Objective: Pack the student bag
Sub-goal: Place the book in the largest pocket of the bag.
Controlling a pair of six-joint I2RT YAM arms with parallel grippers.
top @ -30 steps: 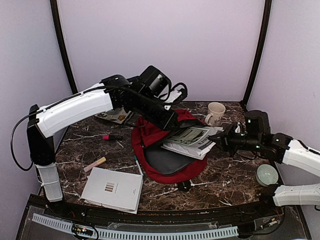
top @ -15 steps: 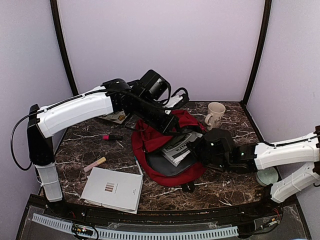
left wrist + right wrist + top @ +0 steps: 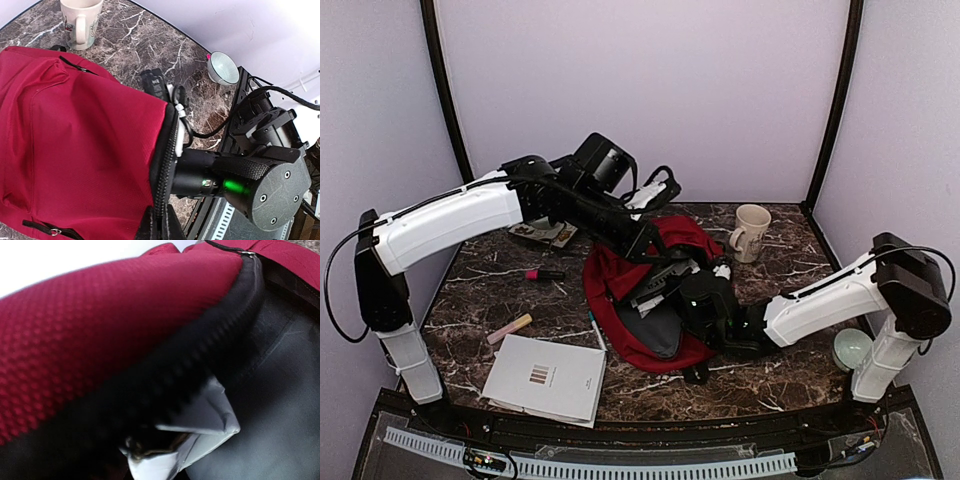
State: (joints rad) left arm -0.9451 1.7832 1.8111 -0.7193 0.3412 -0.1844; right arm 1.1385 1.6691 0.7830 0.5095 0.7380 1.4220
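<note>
The left gripper (image 3: 159, 222) is pressed together on the black zipper edge of the student bag (image 3: 85, 135), with the red flap raised. The top view shows only that arm ending at the flap. It does show the bag lying mid-table, nearer the far edge of the table (image 3: 770, 385), with booklets (image 3: 665, 285) poking from its mouth. The right wrist (image 3: 200, 175) goes in under the zipper. The right gripper is buried inside, fingers pressed together; I cannot tell whether they pinch anything. The right wrist camera sees inside: grey lining (image 3: 275, 390) and a white paper corner (image 3: 200, 427). A mug (image 3: 752, 228) stands near the far right corner and a bowl (image 3: 222, 67) by the right edge.
</note>
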